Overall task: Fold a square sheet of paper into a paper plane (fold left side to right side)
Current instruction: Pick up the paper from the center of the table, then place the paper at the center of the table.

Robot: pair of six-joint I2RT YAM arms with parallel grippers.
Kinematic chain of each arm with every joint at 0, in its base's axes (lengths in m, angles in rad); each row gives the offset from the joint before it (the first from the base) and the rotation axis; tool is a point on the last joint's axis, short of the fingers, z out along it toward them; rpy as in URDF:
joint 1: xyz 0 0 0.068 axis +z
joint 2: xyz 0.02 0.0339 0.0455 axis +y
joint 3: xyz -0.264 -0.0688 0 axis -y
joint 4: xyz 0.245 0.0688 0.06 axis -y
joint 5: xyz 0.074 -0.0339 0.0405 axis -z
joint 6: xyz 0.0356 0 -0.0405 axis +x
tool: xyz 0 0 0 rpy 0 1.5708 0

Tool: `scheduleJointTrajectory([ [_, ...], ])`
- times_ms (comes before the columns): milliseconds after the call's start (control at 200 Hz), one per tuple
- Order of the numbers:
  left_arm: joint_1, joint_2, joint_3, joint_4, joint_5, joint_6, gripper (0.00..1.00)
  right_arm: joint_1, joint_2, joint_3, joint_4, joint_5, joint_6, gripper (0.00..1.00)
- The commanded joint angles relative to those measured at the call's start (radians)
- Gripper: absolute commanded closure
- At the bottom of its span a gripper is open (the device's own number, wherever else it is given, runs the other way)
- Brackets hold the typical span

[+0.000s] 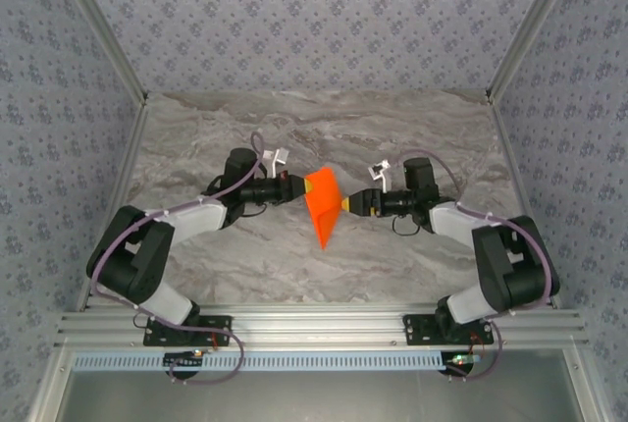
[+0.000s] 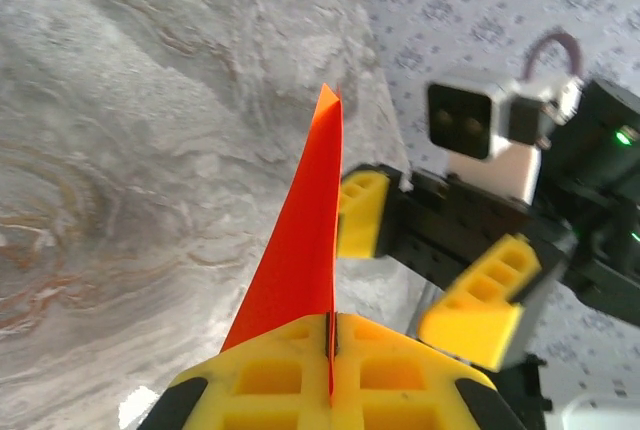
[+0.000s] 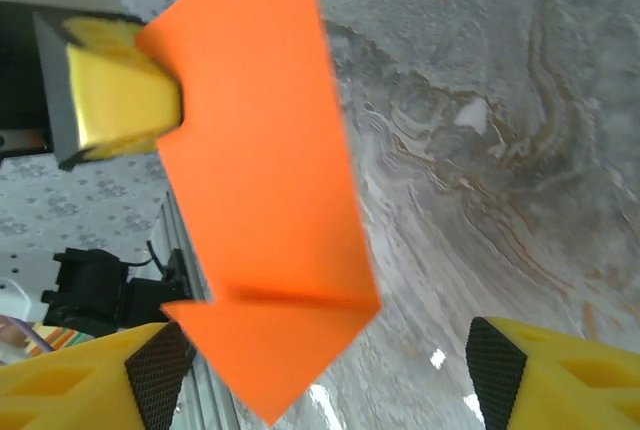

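The orange-red sheet of paper (image 1: 322, 208), folded into a pointed paper-plane shape with its tip toward the near edge, hangs above the table's middle between both arms. My left gripper (image 1: 297, 186) is shut on its left edge; in the left wrist view the paper (image 2: 300, 250) stands on edge, pinched between the yellow fingers at my left gripper (image 2: 331, 335). My right gripper (image 1: 346, 204) stands open at the paper's right side. In the right wrist view the paper (image 3: 260, 180) reaches in between the wide-apart fingers of my right gripper (image 3: 330, 370), touching neither.
The grey marbled table top (image 1: 235, 275) lies under the paper. Patterned walls (image 1: 314, 20) close the back and both sides. An aluminium rail (image 1: 324, 329) carrying the arm bases runs along the near edge.
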Motion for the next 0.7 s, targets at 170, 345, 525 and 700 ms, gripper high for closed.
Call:
scheduleJointTrajectory([
  [170, 0.000, -0.037, -0.005, 0.026, 0.105, 0.041, 1.00, 0.009, 0.151, 0.114, 0.184, -0.172, 0.048, 0.38],
  [345, 0.001, -0.014, 0.000, 0.027, 0.106, 0.038, 1.00, 0.019, 0.179, 0.136, 0.159, -0.194, 0.036, 0.56],
  [525, 0.021, 0.024, 0.008, -0.003, 0.087, 0.059, 1.00, 0.015, 0.176, 0.146, 0.029, -0.155, -0.024, 0.90],
  [700, 0.042, 0.107, 0.089, -0.193, 0.040, 0.195, 0.76, 0.015, 0.163, 0.147, -0.121, -0.050, -0.028, 1.00],
])
